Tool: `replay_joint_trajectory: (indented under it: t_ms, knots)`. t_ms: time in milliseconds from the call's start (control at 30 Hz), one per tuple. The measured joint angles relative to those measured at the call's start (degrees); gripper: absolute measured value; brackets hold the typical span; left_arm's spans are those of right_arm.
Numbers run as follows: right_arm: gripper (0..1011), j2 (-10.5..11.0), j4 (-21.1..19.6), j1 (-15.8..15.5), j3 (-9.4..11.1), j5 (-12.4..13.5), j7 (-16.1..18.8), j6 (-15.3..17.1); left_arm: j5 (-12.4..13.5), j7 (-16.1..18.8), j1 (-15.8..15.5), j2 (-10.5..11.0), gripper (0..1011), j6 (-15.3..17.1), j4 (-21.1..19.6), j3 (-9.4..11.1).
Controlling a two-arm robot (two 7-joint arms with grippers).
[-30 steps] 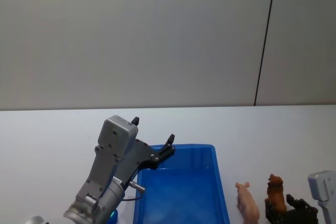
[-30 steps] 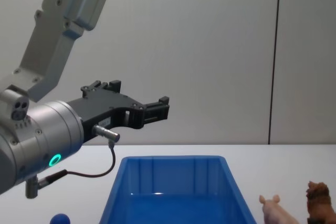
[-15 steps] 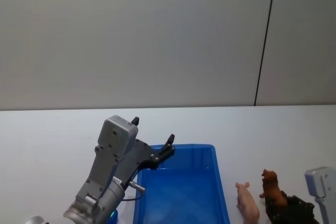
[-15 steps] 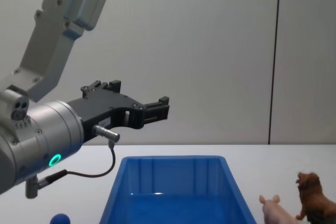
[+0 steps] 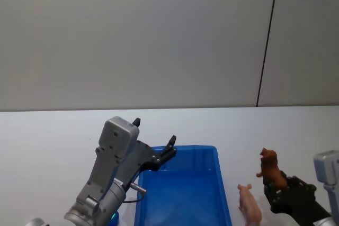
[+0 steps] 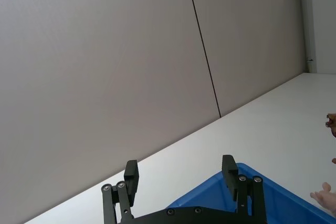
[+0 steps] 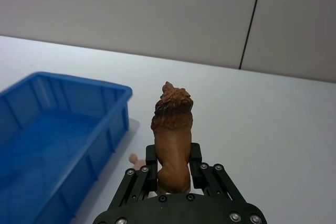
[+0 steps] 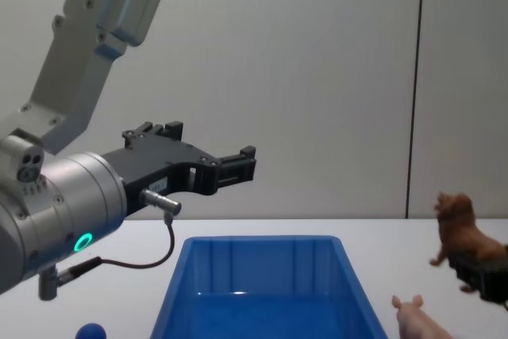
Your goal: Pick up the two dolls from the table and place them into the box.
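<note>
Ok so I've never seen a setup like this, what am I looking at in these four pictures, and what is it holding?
It is a two-armed robot at a white table. One picture looks down from its head, one looks across from its chest, and two come from cameras on its wrists. The right gripper has its jaws shut on a brown lion figurine, held in the air right of a blue plastic bin. A pink pig figurine is on the table between bin and lion. The left gripper hangs over the bin's far left corner, jaws open and empty. A small blue ball sits left of the bin.
</note>
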Motion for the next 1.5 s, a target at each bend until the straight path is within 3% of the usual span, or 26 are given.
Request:
replay_joint_trajectory:
  t_ms: [433,867,1233,1500]
  knots:
    - [342,-1.9,-1.1,2.7,-1.2,0.0,6.7,0.2,0.0,0.0,0.0,0.0,1002,0.0,0.0,0.0]
    - [344,-7.0,6.6,9.6,-4.0,-1.7,15.3,2.1,0.0,0.0,0.0,0.0,1002,0.0,0.0,0.0]
    - [708,-10.0,12.6,13.9,-5.4,-3.2,18.4,2.7,0.0,0.0,0.0,0.0,1002,0.0,0.0,0.0]
    - [901,-10.2,12.9,14.3,-5.6,-4.0,17.6,2.2,0.0,0.0,0.0,0.0,1002,0.0,0.0,0.0]
